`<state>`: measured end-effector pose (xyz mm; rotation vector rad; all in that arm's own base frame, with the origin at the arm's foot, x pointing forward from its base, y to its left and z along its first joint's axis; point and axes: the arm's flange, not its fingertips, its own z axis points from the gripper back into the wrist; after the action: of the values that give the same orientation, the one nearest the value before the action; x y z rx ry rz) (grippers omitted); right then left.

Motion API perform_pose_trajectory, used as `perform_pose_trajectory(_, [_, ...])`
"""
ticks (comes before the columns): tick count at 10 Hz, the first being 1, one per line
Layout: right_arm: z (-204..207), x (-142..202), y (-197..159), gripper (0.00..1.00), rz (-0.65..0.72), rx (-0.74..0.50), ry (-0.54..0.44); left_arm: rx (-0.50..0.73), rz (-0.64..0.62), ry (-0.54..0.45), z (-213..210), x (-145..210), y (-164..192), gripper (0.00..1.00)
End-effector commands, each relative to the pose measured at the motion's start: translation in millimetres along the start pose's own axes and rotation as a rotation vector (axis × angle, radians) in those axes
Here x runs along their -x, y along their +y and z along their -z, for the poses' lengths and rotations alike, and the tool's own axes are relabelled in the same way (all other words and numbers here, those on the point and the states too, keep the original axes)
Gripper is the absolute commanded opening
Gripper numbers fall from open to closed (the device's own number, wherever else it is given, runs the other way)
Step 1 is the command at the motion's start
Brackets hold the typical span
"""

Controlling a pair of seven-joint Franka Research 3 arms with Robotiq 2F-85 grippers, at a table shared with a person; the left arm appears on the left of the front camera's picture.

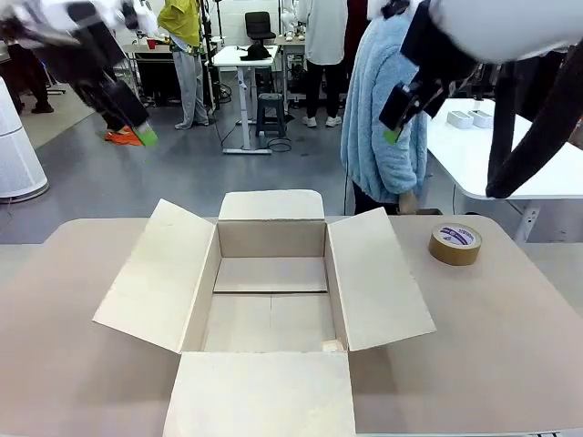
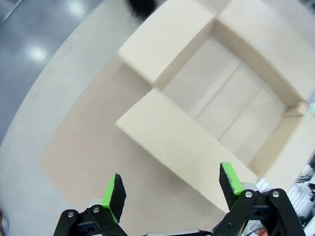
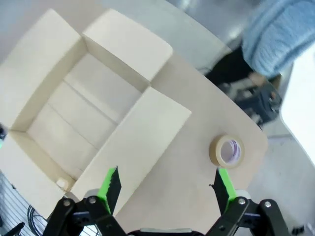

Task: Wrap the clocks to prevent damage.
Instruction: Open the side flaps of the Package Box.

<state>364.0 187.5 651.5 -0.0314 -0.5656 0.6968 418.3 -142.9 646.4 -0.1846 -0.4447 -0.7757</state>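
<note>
While its four flaps lie splayed, the cardboard box (image 1: pixel 271 238) sits open at the middle of the table (image 1: pixel 492 328). Farther right, apart from it, lies a brown tape roll (image 1: pixel 455 244). Above, the left hand (image 2: pixel 170 189) and right hand (image 3: pixel 165 184) hang spread wide, gripping nothing. A person (image 1: pixel 383 118) in blue fleece stands beyond. Where the clocks are, I cannot tell.

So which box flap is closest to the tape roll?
The right-hand flap of the cardboard box: it spreads toward the brown tape roll, while the other three point elsewhere.
</note>
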Motion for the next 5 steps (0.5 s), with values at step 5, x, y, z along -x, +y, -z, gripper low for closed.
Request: perform_pose_trajectory(5, [-29,99,-121,1.00,-0.011,-0.505,-0.296,0.414,0.219,-0.271,-72,79,85,1.00])
